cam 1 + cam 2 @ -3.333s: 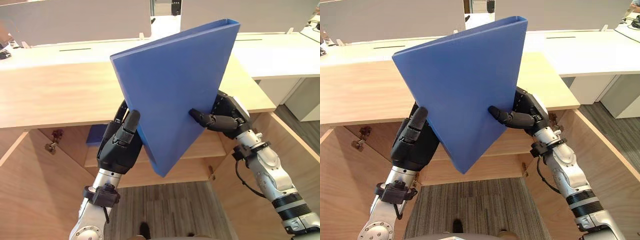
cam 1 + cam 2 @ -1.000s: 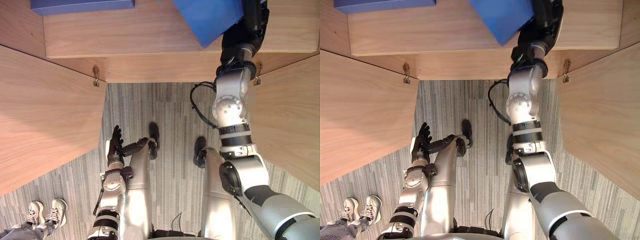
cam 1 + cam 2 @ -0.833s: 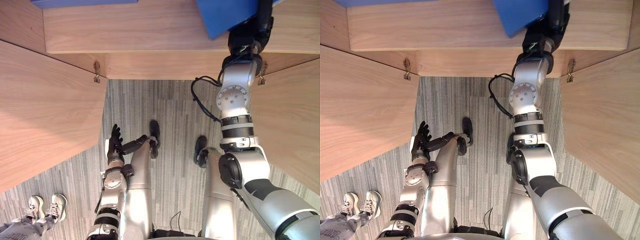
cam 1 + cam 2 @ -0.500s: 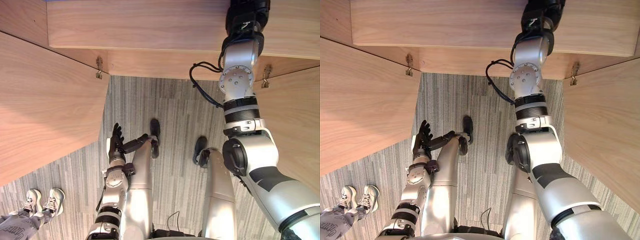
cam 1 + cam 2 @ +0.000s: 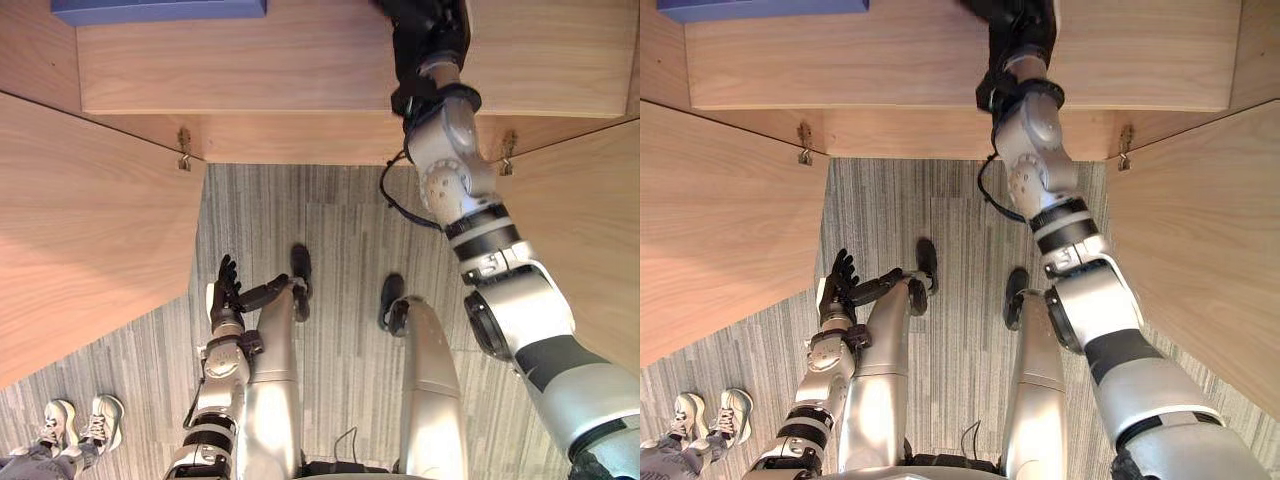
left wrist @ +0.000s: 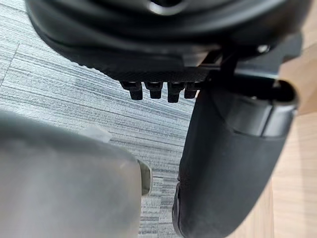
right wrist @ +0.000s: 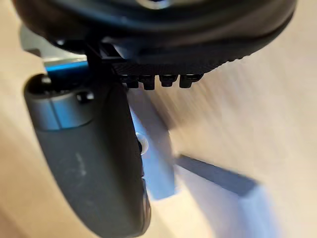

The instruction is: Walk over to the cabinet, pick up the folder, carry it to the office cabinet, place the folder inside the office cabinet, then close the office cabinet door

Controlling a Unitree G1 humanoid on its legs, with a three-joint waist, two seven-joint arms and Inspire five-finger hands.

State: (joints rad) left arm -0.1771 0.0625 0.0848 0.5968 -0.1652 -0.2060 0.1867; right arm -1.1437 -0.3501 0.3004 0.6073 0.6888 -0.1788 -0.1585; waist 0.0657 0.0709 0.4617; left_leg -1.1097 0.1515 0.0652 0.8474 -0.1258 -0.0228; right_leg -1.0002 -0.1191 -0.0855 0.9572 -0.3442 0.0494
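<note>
I am reaching my right hand [image 5: 425,35] onto the cabinet shelf [image 5: 300,60]; I cannot tell whether its fingers are gripping anything. A blue folder [image 5: 160,10] is lying on that shelf, well off to its left. My left hand [image 5: 228,288] is hanging low, fingers spread straight.

Office, wooden storage cabinet [image 5: 300,60] with open doors [image 5: 80,220], grey striped carpet [image 5: 340,220]

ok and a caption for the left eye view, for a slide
Right hand reaches in over the cabinet shelf between the open doors; left hand hangs open at the side.
</note>
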